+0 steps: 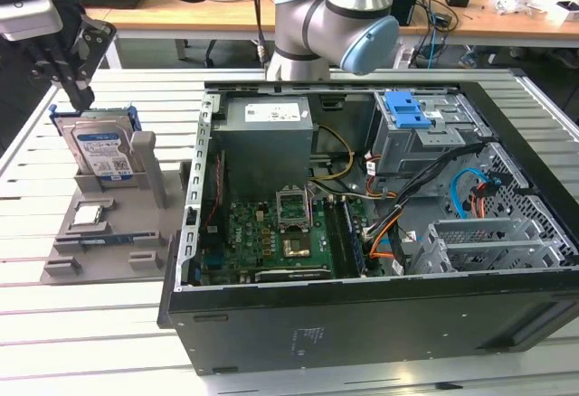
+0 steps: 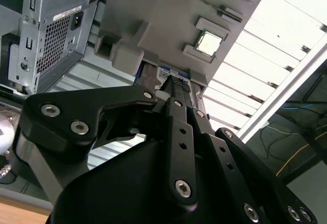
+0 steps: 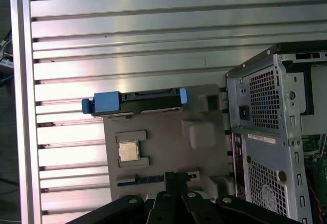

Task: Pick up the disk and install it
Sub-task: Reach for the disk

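Observation:
The disk [image 1: 101,147] stands on edge in a slot of the grey holder [image 1: 109,244] at the exterior view's left, silver with a white-and-blue label and a blue carrier around it. My gripper [image 1: 84,102] hangs just above its upper edge, fingers shut together with nothing between them. In the first wrist view the disk [image 3: 138,101] shows edge-on beyond the fingertips of the gripper [image 3: 173,175]. In the second wrist view the gripper [image 2: 176,81] points at the disk's label [image 2: 168,73].
The open computer case [image 1: 362,324] lies at the exterior view's right, with a grey drive cage [image 1: 430,147] topped by a blue latch [image 1: 405,109]. A small square processor chip [image 1: 88,216] sits on the holder. The arm's base [image 1: 335,25] stands behind the case.

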Action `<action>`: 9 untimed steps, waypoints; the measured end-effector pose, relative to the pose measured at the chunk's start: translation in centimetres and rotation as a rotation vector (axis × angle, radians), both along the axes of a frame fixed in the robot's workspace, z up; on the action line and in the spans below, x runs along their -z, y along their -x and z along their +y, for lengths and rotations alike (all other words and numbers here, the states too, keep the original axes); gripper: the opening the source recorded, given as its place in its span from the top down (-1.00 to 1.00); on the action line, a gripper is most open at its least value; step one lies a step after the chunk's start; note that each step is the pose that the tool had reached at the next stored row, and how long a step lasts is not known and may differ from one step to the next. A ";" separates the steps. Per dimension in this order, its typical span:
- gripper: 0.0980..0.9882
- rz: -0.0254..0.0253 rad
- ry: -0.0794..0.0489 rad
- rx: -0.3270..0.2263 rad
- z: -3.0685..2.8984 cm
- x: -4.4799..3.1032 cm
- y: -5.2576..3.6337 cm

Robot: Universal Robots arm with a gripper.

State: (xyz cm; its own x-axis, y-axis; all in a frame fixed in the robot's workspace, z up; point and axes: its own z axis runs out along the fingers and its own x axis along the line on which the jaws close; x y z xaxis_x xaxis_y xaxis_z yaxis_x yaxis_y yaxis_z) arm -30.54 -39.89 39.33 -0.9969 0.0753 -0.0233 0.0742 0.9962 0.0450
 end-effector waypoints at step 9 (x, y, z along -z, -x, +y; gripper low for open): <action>0.99 0.0000 0.000 0.000 0.00 0.00 1.13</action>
State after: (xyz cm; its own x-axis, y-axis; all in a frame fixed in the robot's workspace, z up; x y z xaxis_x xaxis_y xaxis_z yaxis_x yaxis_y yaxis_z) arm -31.67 -39.88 39.33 -0.9969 0.0753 -0.0232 0.0742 0.9962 0.0450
